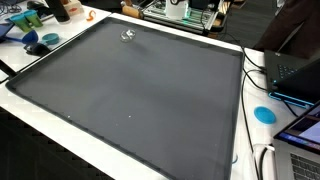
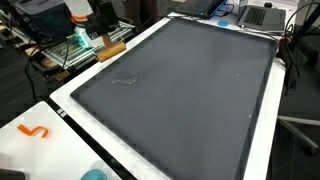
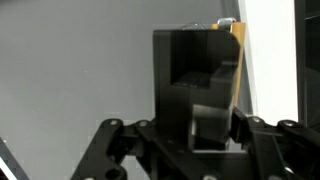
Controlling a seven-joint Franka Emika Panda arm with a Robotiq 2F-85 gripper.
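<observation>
In the wrist view my gripper (image 3: 190, 135) comes in from the bottom edge, its dark linkages spread to either side. A tall dark block (image 3: 195, 70) fills the space right between them, with a tan strip (image 3: 238, 60) along its right edge. The block hides the fingertips, so I cannot see whether they press on it. Neither arm nor gripper appears in the exterior views. Those show a large dark mat (image 1: 140, 95) (image 2: 190, 95) with one small clear object (image 1: 128, 36) (image 2: 124, 80) lying near one edge.
The mat lies on a white table (image 1: 60, 125) (image 2: 60, 125). Laptops (image 1: 295, 70) (image 2: 262, 14), a blue disc (image 1: 264, 114) and cables (image 1: 265, 160) crowd one side. Blue items (image 1: 40, 42) and a cluttered bench (image 2: 85, 40) stand beyond another. An orange squiggle (image 2: 33, 131) lies on the white surface.
</observation>
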